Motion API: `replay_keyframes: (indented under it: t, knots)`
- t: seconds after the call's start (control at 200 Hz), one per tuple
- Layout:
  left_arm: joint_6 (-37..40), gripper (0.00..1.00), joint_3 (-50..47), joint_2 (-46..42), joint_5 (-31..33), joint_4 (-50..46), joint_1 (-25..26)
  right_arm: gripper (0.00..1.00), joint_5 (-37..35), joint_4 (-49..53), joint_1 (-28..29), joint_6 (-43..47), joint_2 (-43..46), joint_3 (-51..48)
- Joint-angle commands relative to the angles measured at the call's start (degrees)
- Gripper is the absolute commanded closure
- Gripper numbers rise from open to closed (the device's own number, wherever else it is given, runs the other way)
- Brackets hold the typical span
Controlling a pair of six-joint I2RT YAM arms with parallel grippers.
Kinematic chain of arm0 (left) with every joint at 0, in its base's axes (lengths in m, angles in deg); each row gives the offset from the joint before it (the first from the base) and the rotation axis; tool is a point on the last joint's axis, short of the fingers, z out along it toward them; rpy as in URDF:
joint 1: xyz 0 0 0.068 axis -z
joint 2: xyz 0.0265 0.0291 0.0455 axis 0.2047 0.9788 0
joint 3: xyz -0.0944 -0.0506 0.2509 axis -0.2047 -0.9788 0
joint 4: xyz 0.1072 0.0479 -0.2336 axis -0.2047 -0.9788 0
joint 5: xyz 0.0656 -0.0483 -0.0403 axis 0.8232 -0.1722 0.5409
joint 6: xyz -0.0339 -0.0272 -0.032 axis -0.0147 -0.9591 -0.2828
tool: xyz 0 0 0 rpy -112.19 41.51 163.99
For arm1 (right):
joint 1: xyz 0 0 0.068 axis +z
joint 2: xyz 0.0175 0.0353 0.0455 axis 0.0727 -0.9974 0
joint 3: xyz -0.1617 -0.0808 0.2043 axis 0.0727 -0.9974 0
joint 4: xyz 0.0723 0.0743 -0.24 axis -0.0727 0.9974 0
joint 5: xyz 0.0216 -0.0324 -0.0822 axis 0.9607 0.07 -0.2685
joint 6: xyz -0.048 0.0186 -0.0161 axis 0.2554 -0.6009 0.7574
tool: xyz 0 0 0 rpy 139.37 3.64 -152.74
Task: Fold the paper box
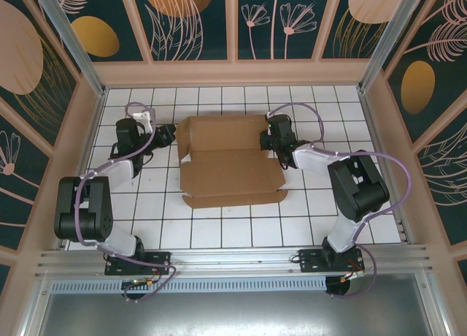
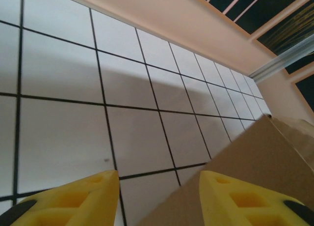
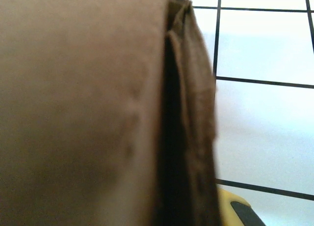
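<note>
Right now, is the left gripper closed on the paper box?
No, the left gripper has its yellow fingers apart, with white floor and the paper box edge showing between them.

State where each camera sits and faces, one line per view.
Top external: above, behind the bases, looking down on the tiled table, paper box, left arm and right arm.
Left wrist: low over tiles, facing the box's edge; yellow jaws apart.
Right wrist: close against the cardboard; one jaw tip.
Shared: all three see the box.

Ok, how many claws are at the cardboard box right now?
2. The left claw sits open at the far-left corner of the paper box; the right claw is clamped on its far-right edge.
</note>
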Motion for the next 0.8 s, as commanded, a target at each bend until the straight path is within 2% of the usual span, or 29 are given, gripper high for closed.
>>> replay_keyframes:
  t: [0.0,0.11,0.25,0.385,0.52,0.721,0.796]
  knots:
    - [-2.7,0.53,-1.0,-2.4,0.4,1.5,2.3,1.00,1.8,2.6,-0.2,-1.9,-2.9,0.6]
    - [-2.9,0.54,-0.6,-3.9,5.3,-2.3,5.2,1.00,1.6,1.7,0.1,-2.3,-3.0,0.2]
    - [-5.9,0.52,-0.1,-5.9,8.8,-3.8,5.2,1.00,1.8,-0.1,0.6,-2.3,-2.9,-1.0]
    - [-7.6,0.52,5.5,-2.6,11.1,-10.1,5.2,1.00,-1.3,-0.1,1.3,-0.9,-3.1,-1.2]
    - [-9.6,0.52,9.3,1.6,8.7,-12.2,5.2,1.00,-5.9,-1.0,2.9,1.1,-1.9,-2.3]
    - [-6.8,0.52,14.0,5.0,7.2,-17.1,5.2,1.00,-14.3,-3.9,6.3,3.6,-2.6,-4.0]
    - [-6.9,0.52,15.7,6.3,6.6,-17.9,5.2,1.00,-15.3,-4.2,6.5,3.3,-2.9,-4.1]
